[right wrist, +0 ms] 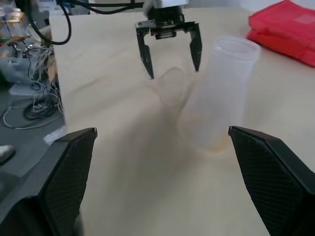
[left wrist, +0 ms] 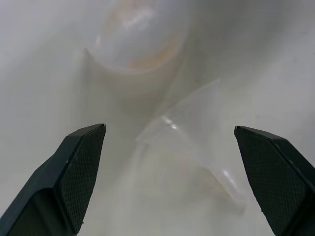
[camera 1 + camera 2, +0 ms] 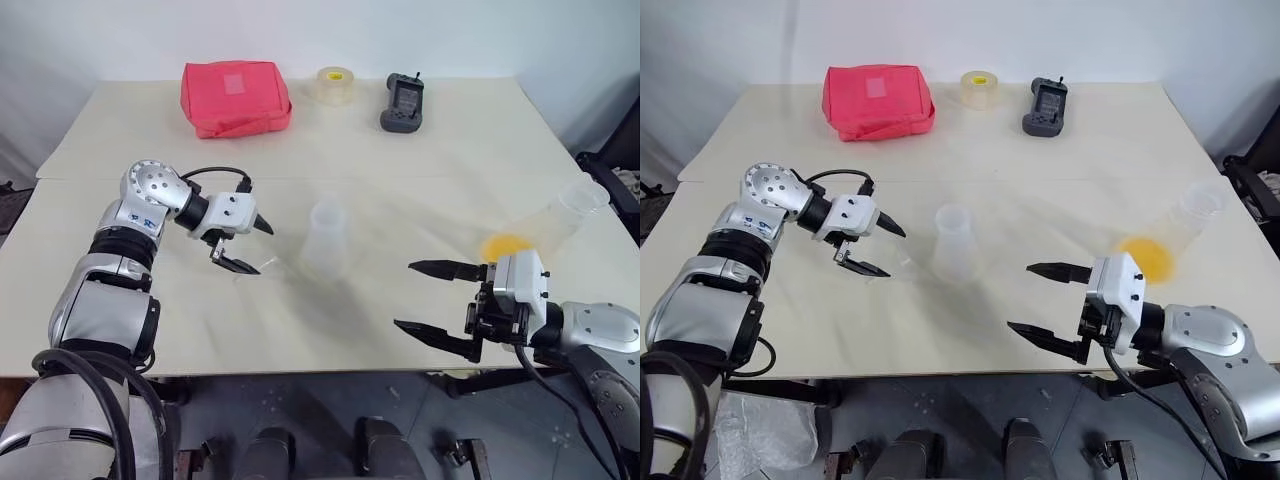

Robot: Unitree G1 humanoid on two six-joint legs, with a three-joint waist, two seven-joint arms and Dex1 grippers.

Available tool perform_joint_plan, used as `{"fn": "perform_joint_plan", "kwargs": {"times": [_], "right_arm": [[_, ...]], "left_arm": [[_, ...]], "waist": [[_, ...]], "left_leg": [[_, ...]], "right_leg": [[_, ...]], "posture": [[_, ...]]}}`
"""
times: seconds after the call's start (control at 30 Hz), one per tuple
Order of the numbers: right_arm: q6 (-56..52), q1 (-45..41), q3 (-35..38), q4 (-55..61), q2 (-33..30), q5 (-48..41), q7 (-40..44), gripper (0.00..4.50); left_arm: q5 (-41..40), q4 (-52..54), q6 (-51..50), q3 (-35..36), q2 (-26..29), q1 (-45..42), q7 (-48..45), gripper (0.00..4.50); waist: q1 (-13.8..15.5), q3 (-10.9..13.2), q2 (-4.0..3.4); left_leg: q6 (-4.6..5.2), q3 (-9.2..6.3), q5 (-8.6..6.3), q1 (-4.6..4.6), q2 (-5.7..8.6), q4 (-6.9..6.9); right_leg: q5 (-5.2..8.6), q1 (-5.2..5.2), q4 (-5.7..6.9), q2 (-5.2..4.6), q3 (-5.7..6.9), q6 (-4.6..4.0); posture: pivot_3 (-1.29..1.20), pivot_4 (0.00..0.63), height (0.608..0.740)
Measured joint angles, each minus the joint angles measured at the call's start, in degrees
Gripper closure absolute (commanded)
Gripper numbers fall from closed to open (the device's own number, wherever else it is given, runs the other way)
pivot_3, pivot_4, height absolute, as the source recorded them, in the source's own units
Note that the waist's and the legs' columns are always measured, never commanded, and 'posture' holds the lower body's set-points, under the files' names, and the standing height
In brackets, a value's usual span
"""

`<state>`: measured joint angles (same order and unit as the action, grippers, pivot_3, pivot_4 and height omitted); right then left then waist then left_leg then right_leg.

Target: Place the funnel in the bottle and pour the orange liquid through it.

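The clear bottle (image 3: 325,243) stands upright mid-table. To its left the see-through funnel (image 3: 266,264) lies on its side on the table, also seen as the funnel (image 2: 197,142) in the left wrist view. My left gripper (image 3: 245,245) is open and angled down, with its fingertips on either side of the funnel but not closed on it. The orange liquid (image 3: 505,245) sits in the base of a larger wide-mouthed clear vessel (image 3: 560,215) at the right. My right gripper (image 3: 430,298) hangs open and empty near the front edge, just left of that vessel.
Along the far edge are a red pouch (image 3: 236,97), a yellow-cored tape roll (image 3: 336,85) and a black handheld device (image 3: 403,104). A seam (image 3: 400,179) crosses the table. Cables lie on the floor (image 1: 29,98) beyond the table's left side.
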<state>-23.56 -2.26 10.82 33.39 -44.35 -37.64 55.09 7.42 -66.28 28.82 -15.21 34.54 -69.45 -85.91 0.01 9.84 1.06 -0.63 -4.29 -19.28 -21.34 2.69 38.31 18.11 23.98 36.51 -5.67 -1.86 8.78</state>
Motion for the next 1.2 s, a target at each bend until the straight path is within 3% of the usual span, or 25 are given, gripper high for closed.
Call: {"fn": "perform_joint_plan", "kwargs": {"times": [0.3, 0.4, 0.73, 0.87, 1.2], "right_arm": [[0.9, -1.2, -1.6, -0.1, 1.9, 0.6, -0.6, 0.00], [1.0, -1.3, -1.7, -0.1, 2.0, 0.6, -0.7, 0.00], [1.1, -1.3, -2.1, -0.1, 3.2, 1.1, -2.3, 0.00], [1.1, -1.3, -2.8, -0.1, 3.7, 1.2, -2.6, 0.00], [1.1, -1.3, -3.1, -0.2, 3.8, 1.2, -2.8, 0.00]], "left_arm": [[-1.6, 0.1, -0.2, 1.3, -1.5, 0.0, -0.1, 0.06], [-2.9, 0.7, 0.5, -1.9, -0.8, 0.4, -0.2, 0.59], [-3.4, 0.5, 0.4, -4.2, 0.4, -0.6, -0.2, 3.54], [-5.0, 0.8, -0.3, -4.2, 0.3, -0.8, -0.2, 4.46], [-8.6, 3.0, -5.2, -6.1, 2.3, -0.1, -0.2, 4.46]], "waist": [[0.0, 0.0, 0.01], [0.0, 0.0, 0.00], [0.0, 0.0, 0.00], [0.0, 0.0, 0.00], [-0.2, 0.0, 0.00]], "left_leg": [[0.00, 0.00, 0.00, 0.00, -0.02, 0.00], [0.00, -0.01, 0.00, 0.00, -0.10, 0.01], [0.00, 0.00, 0.00, 0.01, -0.04, 0.06], [0.00, 0.00, 0.00, 0.01, -0.05, 0.12], [0.01, 0.00, -0.01, 0.01, -0.16, 0.16]], "right_leg": [[0.00, 0.01, 0.00, -0.01, 0.00, 0.00], [0.00, 0.01, 0.01, -0.01, 0.00, 0.00], [0.00, 0.00, 0.04, -0.01, 0.00, 0.00], [0.00, -0.01, 0.11, -0.01, -0.01, 0.00], [0.00, 0.01, 0.18, 0.00, -0.02, 0.00]], "posture": [[0.00, 0.150, 0.740], [0.00, 0.150, 0.740], [0.00, 0.150, 0.740], [0.00, 0.150, 0.740], [0.00, 0.150, 0.740]]}}
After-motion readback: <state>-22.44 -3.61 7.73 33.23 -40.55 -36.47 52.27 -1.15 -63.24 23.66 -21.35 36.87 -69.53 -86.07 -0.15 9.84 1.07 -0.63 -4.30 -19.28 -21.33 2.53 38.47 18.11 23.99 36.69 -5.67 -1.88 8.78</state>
